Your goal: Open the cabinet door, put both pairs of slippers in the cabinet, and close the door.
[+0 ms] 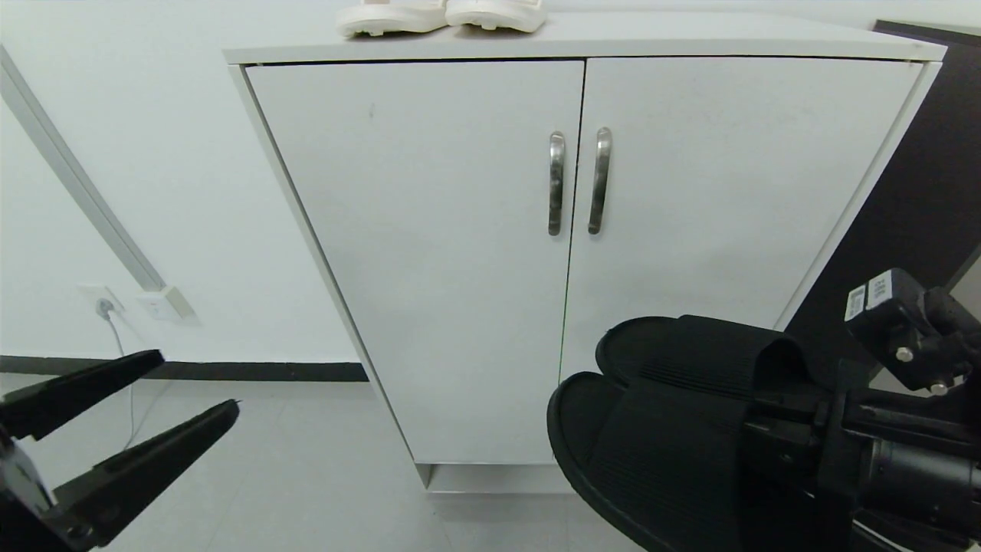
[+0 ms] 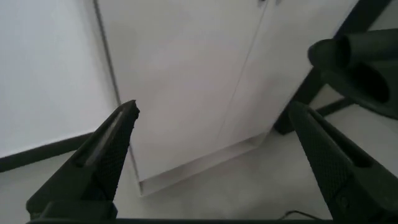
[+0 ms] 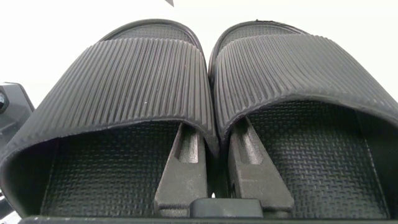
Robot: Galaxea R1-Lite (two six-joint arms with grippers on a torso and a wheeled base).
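**Right gripper** [image 3: 214, 134]: jaws closed on the black slippers [image 3: 149, 74]. One finger sits inside each slipper, under its strap. The two adjoining inner walls are pinched between the fingers. This grip holds the pair as one unit, side by side, toes pointing away from the wrist. Judgement: held so, both slippers can go into the cabinet in one move. In the head view the pair [image 1: 674, 414] is low in front of the right door [image 1: 728, 192] and apart from it.

**Left gripper** [image 1: 195, 381]: jaws wide open, holding nothing. It is low, to the left of the cabinet [image 1: 690, 42], above the floor [image 1: 306, 475], and well apart from the handles. Judgement: this is the free arm, so opening a door falls to it.

**Cabinet:** both doors are shut. The handles are upright bars, just beside each other at the centre seam: left handle [image 1: 556, 182], right handle [image 1: 599, 180]. Judgement: the left door [image 1: 421, 253] is the safer one to open. The right door would swing out toward the held pair.

**White slippers** [image 1: 441, 15]: on the cabinet top, near its front edge, above the left door. Only their near ends are in frame.

**Task state (judgement):** the opening step is not yet done. One pair is in hand, the other is not yet picked up, and neither is stowed.
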